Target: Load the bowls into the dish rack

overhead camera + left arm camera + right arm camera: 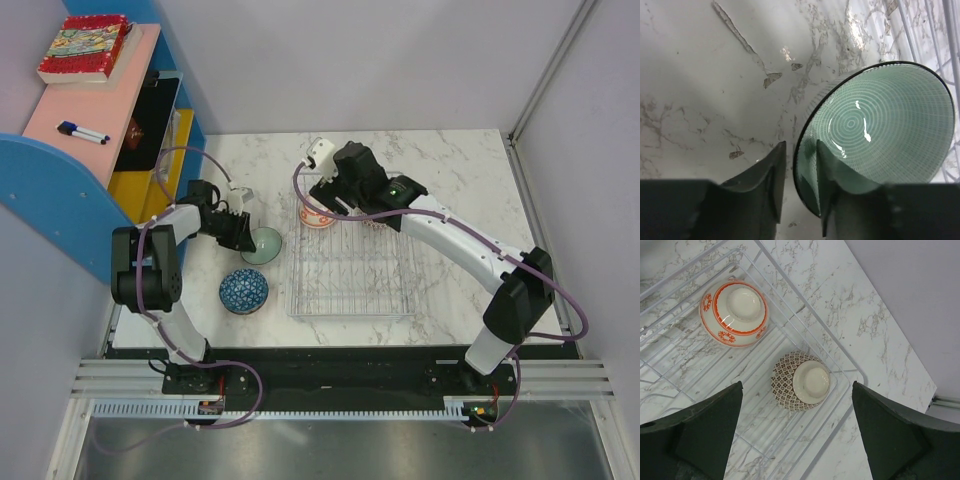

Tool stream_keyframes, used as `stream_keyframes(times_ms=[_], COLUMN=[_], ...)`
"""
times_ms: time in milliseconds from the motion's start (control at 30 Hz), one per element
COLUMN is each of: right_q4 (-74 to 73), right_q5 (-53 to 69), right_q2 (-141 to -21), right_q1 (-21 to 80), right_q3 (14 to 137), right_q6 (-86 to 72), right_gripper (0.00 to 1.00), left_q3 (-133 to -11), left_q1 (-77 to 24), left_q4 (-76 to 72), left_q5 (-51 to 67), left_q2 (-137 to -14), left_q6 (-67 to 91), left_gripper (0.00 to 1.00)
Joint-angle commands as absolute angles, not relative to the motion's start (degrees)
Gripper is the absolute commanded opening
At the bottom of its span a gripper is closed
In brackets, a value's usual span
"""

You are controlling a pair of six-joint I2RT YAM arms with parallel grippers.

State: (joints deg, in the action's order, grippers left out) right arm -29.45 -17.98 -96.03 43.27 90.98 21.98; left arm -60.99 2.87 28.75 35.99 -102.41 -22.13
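A green bowl [265,245] [880,130] sits on the marble table left of the dish rack [352,313] [810,308]. My left gripper [245,232] [800,145] straddles its near rim, one finger inside and one outside, with a thin gap still showing at the outer finger. A blue patterned bowl [243,291] rests on the table closer to the arm bases. Inside the rack an orange-and-white bowl [318,215] [735,312] and a brown patterned bowl [800,380] lie upside down. My right gripper [335,185] [797,385] hangs open and empty above the rack's far end.
A blue shelf unit with a pink top [95,110] stands at the far left, carrying a book [85,48] and a marker [82,131]. Grey walls enclose the table at the back and right. The table's right edge [520,200] runs well away from the rack.
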Motion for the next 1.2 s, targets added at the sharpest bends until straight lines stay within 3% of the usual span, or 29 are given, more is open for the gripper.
stream_keyframes(times_ms=[0,33,100,333,700,933,1167], right_q4=[-29.2,-29.1,-29.1,-28.1,-20.9,-7.0,9.8], right_q5=[-16.5,-16.3,-15.5,-7.7,33.4,50.6,58.4], right_q2=[-93.5,-93.3,-93.3,-94.8,-94.8,-95.2,-95.8], right_q1=[43.0,43.0,42.8,41.0,33.0,31.7,30.7], right_q3=[90.5,90.4,90.4,91.2,89.8,83.5,76.8], right_q6=[20.5,20.4,19.8,12.4,-10.9,-24.7,-39.3], right_gripper=[0.97,0.97,0.97,0.97,0.97,0.98,0.98], left_q3=[-63.4,-63.5,-63.8,-68.1,-77.2,-76.7,-76.5], left_q1=[1.9,1.8,1.8,1.8,1.7,-3.5,-7.6], left_q4=[29.8,30.0,30.0,30.1,26.7,26.5,27.2], left_q5=[34.2,34.3,34.5,36.6,53.6,58.5,56.5], left_q2=[-103.7,-103.8,-103.8,-100.3,-89.5,-86.3,-85.5], left_q6=[-25.0,-25.0,-24.8,-24.7,-20.3,-18.1,-18.6], left_gripper=[0.28,0.14,0.02,0.02,0.02,0.02,0.02])
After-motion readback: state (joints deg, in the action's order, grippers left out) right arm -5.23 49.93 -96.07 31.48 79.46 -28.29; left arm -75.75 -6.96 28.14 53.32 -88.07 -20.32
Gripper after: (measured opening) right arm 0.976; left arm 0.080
